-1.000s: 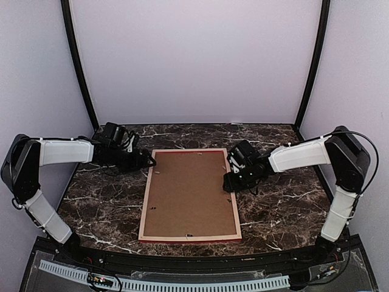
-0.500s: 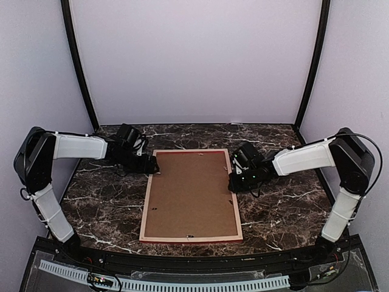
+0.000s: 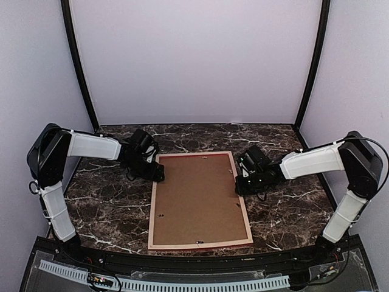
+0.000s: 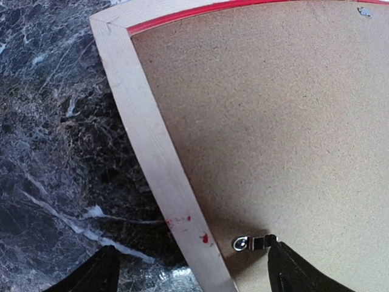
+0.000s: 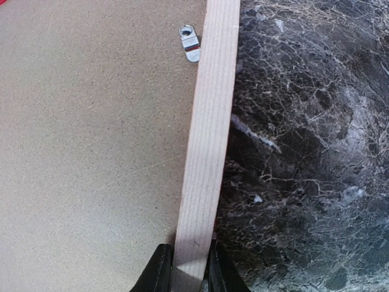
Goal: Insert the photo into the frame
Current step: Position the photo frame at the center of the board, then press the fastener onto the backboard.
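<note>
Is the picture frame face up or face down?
Face down: the frame shows its pale wood back and brown backing board, not its red front.

We see the large, thin rectangular frame of pale wood with a red edge lying back-up across the middle of the dark marbled stone surface, filled by its brown fibreboard backing. The left gripper straddles its left rail with fingers spread wide, and the right gripper pinches the right rail. Bare surface lies free on either side and behind. Pale walls and black corner poles close the back.
</note>
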You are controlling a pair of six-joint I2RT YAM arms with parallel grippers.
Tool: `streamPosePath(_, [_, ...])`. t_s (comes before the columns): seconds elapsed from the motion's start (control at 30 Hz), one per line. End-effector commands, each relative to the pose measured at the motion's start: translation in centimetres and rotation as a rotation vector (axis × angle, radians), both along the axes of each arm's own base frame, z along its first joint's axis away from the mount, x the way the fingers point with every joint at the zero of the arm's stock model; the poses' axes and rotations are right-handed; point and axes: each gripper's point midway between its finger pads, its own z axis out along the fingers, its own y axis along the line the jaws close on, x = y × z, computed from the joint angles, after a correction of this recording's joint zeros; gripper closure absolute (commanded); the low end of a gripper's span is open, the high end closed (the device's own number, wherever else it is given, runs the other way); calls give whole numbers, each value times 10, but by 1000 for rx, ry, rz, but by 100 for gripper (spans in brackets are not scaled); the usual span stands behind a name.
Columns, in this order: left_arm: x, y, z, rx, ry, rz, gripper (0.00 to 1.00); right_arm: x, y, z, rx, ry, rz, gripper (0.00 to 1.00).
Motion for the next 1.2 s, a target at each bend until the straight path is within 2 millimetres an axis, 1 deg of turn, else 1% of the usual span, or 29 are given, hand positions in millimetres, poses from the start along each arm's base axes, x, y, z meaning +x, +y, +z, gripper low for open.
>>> streamPosePath(0.0, [-3,0,-2,61,6,-31,14,-5,-4,-1,-15,14,10,81])
streamPosePath(0.17, [2,4,-5,107,-11,-14,18,-4,-3,-1,-13,13,16,81])
streamPosePath(0.27, [7,4,-6,114,-22,-8,22,-4,-3,-1,-12,12,16,81])
streamPosePath(0.6, [18,3,-14,118,-29,46,40,-7,-3,-6,-4,20,17,82])
streamPosePath(0.73, [15,4,-19,115,-6,66,51,-8,-4,-7,-5,21,20,82])
streamPosePath(0.87, [7,5,-23,98,27,84,57,-9,-5,-8,-7,21,20,82])
streamPosePath(1.03, [-4,4,-27,60,57,96,61,-8,-4,-9,-5,23,21,82])
streamPosePath(1.17, [-11,5,-25,37,62,106,63,-9,-5,-9,-7,25,21,83])
